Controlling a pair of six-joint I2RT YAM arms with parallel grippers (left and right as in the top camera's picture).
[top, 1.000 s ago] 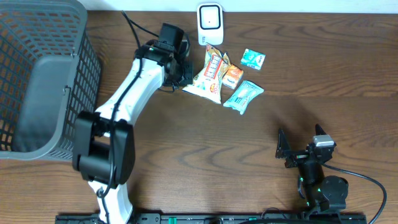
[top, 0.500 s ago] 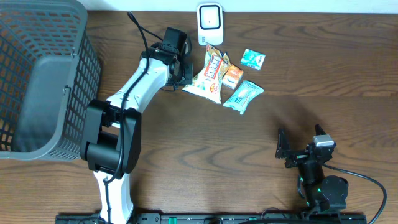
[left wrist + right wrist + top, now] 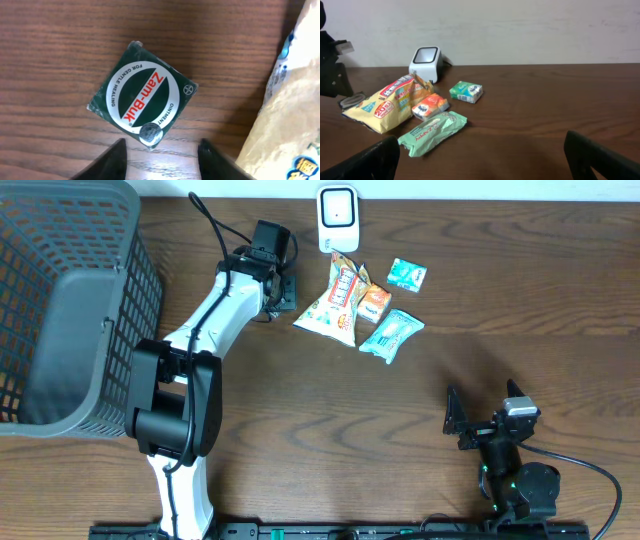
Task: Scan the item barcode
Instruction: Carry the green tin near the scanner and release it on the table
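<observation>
A small square dark-green Zam-Buk ointment tin (image 3: 142, 95) lies flat on the wooden table, label up. My left gripper (image 3: 161, 151) hovers just short of it, jaws apart, with only bare wood between the fingers; one corner of the tin points toward the gap. In the overhead view the left gripper (image 3: 281, 290) sits just left of the yellow snack bag (image 3: 335, 300). The white barcode scanner (image 3: 337, 218) stands at the table's back edge. My right gripper (image 3: 485, 167) rests open and empty at the front right, facing the items.
A grey mesh basket (image 3: 60, 310) fills the left side. An orange packet (image 3: 374, 302), a small teal box (image 3: 407, 274) and a mint-green wrapper (image 3: 392, 334) lie right of the snack bag. The snack bag's edge (image 3: 290, 100) is close to the tin.
The left jaws have gone from shut to apart, and the tin now lies free on the table. The left arm has drawn back slightly to the left. The right arm has not moved.
</observation>
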